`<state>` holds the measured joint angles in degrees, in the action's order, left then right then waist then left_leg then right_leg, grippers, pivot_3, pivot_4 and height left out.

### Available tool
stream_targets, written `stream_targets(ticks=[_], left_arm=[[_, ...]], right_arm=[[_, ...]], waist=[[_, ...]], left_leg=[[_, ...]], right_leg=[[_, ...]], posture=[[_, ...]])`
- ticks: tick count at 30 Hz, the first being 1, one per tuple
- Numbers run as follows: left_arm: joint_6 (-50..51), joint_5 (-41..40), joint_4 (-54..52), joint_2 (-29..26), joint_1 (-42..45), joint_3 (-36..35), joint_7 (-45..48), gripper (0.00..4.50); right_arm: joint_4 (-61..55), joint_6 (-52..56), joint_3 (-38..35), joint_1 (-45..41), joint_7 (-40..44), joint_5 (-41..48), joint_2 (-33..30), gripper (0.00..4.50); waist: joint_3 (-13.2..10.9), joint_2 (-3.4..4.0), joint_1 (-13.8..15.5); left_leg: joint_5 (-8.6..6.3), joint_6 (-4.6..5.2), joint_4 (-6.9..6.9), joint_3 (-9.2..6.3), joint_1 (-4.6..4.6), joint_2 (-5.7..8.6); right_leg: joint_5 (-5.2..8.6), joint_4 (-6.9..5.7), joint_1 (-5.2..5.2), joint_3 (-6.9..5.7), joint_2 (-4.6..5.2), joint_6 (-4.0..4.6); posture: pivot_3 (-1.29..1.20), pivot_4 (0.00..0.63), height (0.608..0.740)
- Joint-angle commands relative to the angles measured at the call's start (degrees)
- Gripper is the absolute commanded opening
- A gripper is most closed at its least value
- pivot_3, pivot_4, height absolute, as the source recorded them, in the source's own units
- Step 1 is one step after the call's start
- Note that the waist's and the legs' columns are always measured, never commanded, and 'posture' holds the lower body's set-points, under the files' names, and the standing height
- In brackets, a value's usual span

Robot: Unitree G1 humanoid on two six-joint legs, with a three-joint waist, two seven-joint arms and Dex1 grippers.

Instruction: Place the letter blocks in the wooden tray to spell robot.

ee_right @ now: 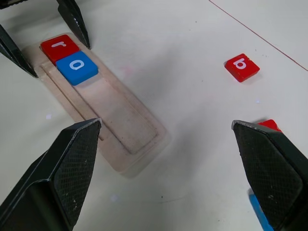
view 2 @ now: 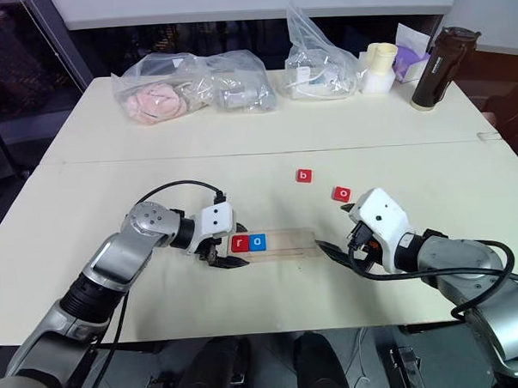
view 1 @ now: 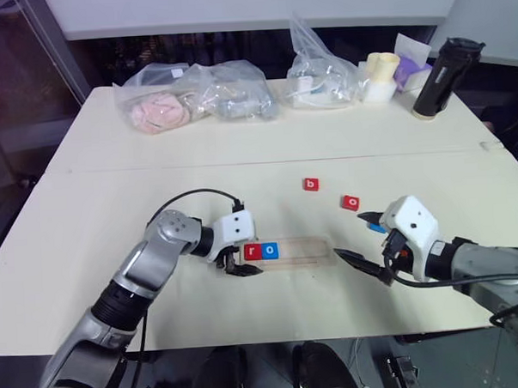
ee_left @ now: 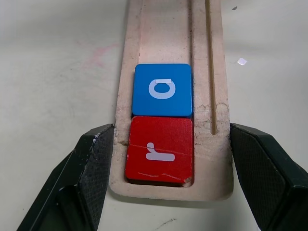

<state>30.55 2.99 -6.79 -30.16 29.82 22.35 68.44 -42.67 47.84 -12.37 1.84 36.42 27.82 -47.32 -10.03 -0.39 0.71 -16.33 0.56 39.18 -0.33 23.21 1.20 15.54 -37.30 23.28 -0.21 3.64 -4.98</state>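
Note:
The wooden tray [view 1: 300, 251] lies in the middle of the table. In its left end sit a red "r" block [ee_left: 160, 150] and, right beside it, a blue "o" block [ee_left: 162, 90]. My left gripper [view 1: 243, 257] is shut across that end, one finger [ee_left: 96, 163] against each long side. A red "b" block [view 1: 310, 184] lies loose on the table behind the tray's right part, and a red "o" block [view 1: 351, 202] behind and to the right of its right end. My right gripper [view 1: 348, 235] hovers open and empty just right of the tray. A blue block [view 1: 376, 227] lies by its far finger, letter hidden.
Along the table's far edge lie clear plastic bags [view 1: 199, 98] with soft items, another bag [view 1: 322, 71], pale cups [view 1: 381, 75], a purple item [view 1: 412, 67] and a black bottle [view 1: 443, 76]. A seam [view 1: 240, 163] runs across the table.

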Motion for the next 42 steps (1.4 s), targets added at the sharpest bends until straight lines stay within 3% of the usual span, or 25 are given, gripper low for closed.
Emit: stream_targets(ticks=[1, 7, 9, 10, 21, 27, 31, 38, 42], left_arm=[[0.4, -0.6, -0.8, -0.4, -0.6, 1.2, -0.7, 3.13], [-0.4, -1.4, -1.1, -1.1, -0.8, 2.0, -1.2, 3.13], [-0.7, -1.7, -1.2, -1.4, -0.9, 2.2, -1.1, 4.20], [-1.0, -1.9, -1.3, -1.5, -1.0, 2.2, -1.1, 4.44], [-4.9, -5.8, -0.9, -2.6, -2.1, -1.5, -1.9, 4.44], [-16.5, -7.7, 1.2, -2.2, -4.0, -7.2, -5.9, 4.44], [-18.2, -10.5, 1.5, -1.5, -4.3, -9.7, -6.7, 4.44], [-10.9, -23.8, -3.7, -4.7, -4.6, -16.8, -1.0, 4.44], [-3.2, -32.0, -5.5, -10.4, -4.0, -24.2, 0.7, 4.44]], right_arm=[[-1.3, -0.6, -1.3, -0.6, 0.2, 0.4, -0.7, 4.50], [-1.2, -0.7, -1.2, -0.6, 0.2, 0.4, -0.7, 4.50], [-1.1, -0.7, -1.2, -0.7, 0.2, 0.4, -0.8, 4.50], [-1.1, -0.7, -1.2, -0.7, 0.3, 0.4, -0.8, 4.50], [-0.7, -0.7, -1.1, -0.8, 0.7, 0.5, -1.1, 4.50], [-0.7, -0.8, 0.3, -1.5, 0.6, 0.6, -0.7, 4.50], [-0.7, -0.7, 0.9, -1.8, 0.7, 0.8, -0.6, 4.50], [0.9, 1.2, 1.2, -6.5, -1.3, 3.4, 2.4, 4.50], [8.0, 6.8, 4.6, -19.2, -11.2, 0.7, 9.3, 4.50]], waist=[[0.0, 0.00, 0.0], [0.0, 0.00, 0.0], [0.0, 0.00, 0.0], [0.0, 0.00, 0.0], [0.0, 0.00, 0.0], [0.0, 0.00, 0.0], [0.0, 0.00, 0.1], [0.0, 0.03, -0.2], [-0.1, -0.03, -1.1]], left_leg=[[0.00, 0.00, 0.00, 0.00, 0.00, 0.00], [0.00, 0.00, 0.00, 0.00, 0.01, 0.00], [0.00, 0.00, 0.00, 0.00, 0.01, 0.00], [0.00, 0.00, 0.00, 0.00, 0.01, 0.00], [-0.01, 0.00, -0.02, 0.00, 0.04, -0.01], [-0.01, -0.01, -0.02, 0.00, 0.10, -0.02], [-0.01, -0.01, -0.02, 0.00, 0.13, -0.02], [-0.01, -0.01, -0.05, 0.00, 0.13, -0.04], [0.02, -0.05, -0.05, 0.01, 0.14, -0.04]], right_leg=[[0.00, 0.00, 0.00, 0.00, 0.00, 0.00], [0.00, 0.02, 0.00, 0.00, 0.02, 0.00], [0.00, 0.02, 0.00, 0.00, 0.02, 0.01], [0.00, 0.02, 0.00, 0.00, 0.03, 0.01], [0.01, 0.07, 0.04, 0.01, 0.07, 0.02], [-0.01, 0.08, 0.12, 0.01, 0.10, 0.04], [-0.01, 0.12, 0.11, 0.01, 0.12, 0.04], [-0.02, 0.12, 0.16, 0.01, 0.12, 0.07], [-0.05, 0.12, 0.20, 0.02, 0.11, 0.23]], posture=[[0.00, 0.150, 0.740], [0.00, 0.150, 0.740], [0.00, 0.150, 0.740], [0.00, 0.150, 0.740], [0.00, 0.150, 0.740], [0.00, 0.150, 0.740], [0.00, 0.150, 0.740], [0.00, 0.150, 0.740], [0.00, 0.150, 0.740]])
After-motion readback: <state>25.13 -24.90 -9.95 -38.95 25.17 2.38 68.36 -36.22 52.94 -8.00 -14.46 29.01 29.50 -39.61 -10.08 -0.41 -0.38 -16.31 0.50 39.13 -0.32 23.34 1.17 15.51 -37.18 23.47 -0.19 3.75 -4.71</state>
